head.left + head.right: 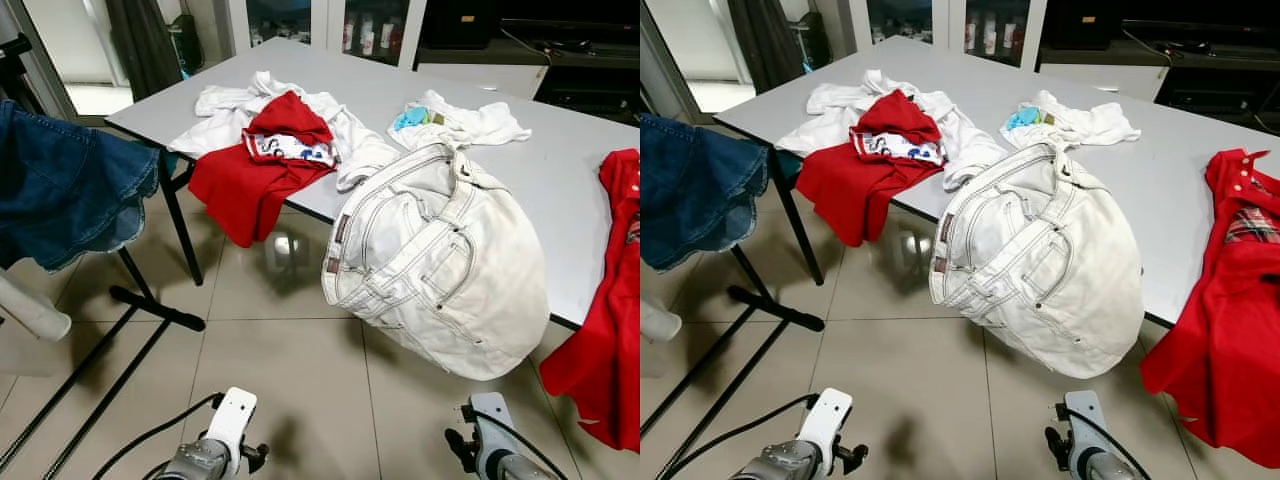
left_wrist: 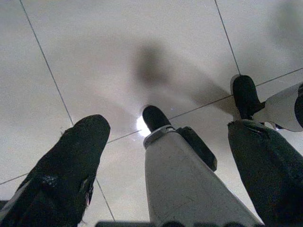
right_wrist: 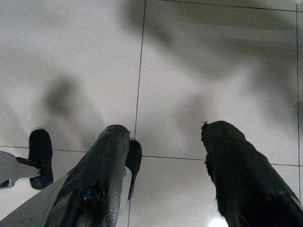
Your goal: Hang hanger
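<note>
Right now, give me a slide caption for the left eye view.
White jeans slump off the grey table among red and white clothes.

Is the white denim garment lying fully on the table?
No, the white denim garment hangs over the table's front edge, most of it drooping toward the floor.

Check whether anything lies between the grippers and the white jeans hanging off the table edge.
Nothing visible does. The white jeans droop over the table edge, with bare floor between them and both arms. Left gripper and right gripper hang open, pointing at floor tiles.
</note>
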